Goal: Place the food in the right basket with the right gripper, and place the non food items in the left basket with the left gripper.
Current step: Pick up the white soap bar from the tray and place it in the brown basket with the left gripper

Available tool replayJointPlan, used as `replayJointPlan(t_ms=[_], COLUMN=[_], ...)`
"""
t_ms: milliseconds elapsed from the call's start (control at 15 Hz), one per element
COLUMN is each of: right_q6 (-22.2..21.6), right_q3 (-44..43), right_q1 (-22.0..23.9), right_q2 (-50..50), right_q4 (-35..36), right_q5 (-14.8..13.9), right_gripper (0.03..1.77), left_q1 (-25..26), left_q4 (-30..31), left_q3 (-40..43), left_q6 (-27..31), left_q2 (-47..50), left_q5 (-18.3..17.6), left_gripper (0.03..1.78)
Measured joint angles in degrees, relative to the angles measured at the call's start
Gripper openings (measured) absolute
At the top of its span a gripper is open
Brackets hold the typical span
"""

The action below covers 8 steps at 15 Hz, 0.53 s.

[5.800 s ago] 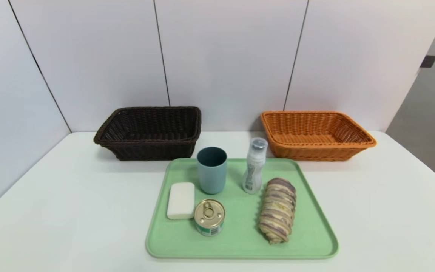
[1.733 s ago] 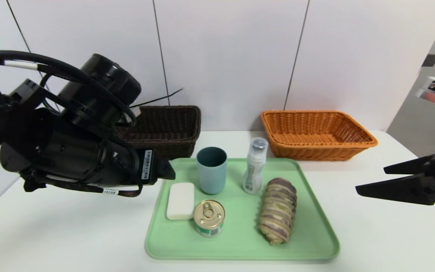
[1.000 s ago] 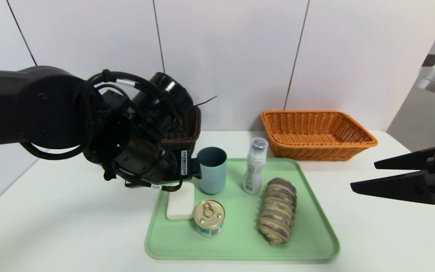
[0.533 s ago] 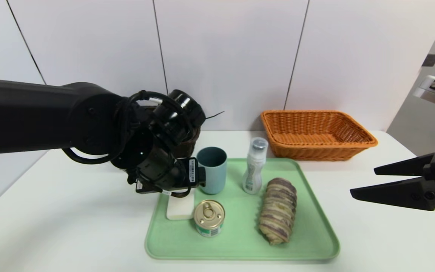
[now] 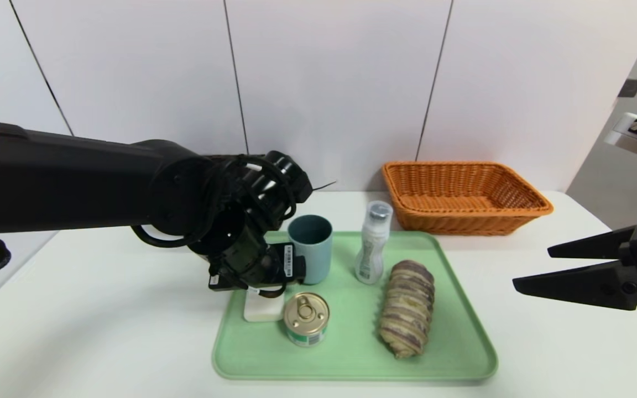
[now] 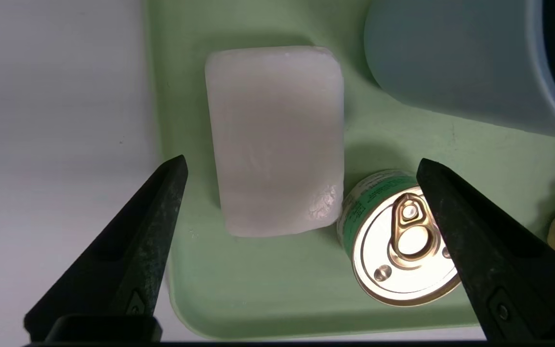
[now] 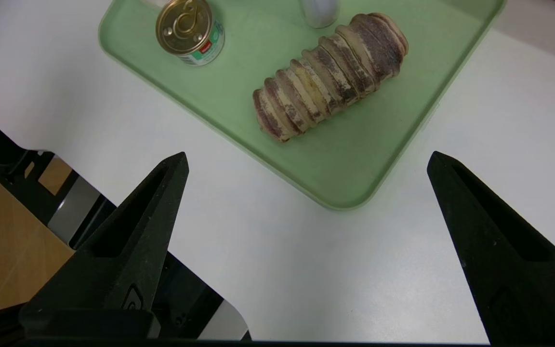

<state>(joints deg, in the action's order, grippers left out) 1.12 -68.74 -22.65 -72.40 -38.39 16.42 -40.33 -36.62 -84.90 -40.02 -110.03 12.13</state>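
In the left wrist view, the white soap (image 6: pixel 277 140) lies at centre, between the spread, empty fingertips of my left tool (image 6: pixel 301 156) (can (image 6: pixel 405 246) lower right).

"Was there any writing you could make out?"

"No words, no brand and no numbers that I could read."

"What about the tin can (image 5: pixel 306 319)?"

"It stood near the front-left part of the tray (image 5: pixel 407 365), and its green label carried small print, too fine to read. Seen from the right wrist, that label also had a red patch with lettering I couldn't make out."

"And the white bottle (image 5: pixel 371 249)?"

"It had printing down its side, toward the tray's back edge, but that was illegible too."

"Anything on the left arm (image 5: pixel 241 237)?"

"A white sticker (image 5: pixel 288 261) with a barcode. Its characters were too small to tell."
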Motion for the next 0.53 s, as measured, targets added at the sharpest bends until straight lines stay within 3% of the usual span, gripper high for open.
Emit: replayJointPlan(t_ms=[533], right_q6=[0.0], right_q3=[1.27], right_q1=[0.13], right_q2=[0.52], right_q4=[0.07], right_q5=[-0.2], right_gripper=[1.71], left_q1=[0.04], left_q4=[0.11], left_q3=[-0.33], left_q6=[-0.11], left_q2=[-2.78], left_q5=[3.19], left_gripper=[1.69])
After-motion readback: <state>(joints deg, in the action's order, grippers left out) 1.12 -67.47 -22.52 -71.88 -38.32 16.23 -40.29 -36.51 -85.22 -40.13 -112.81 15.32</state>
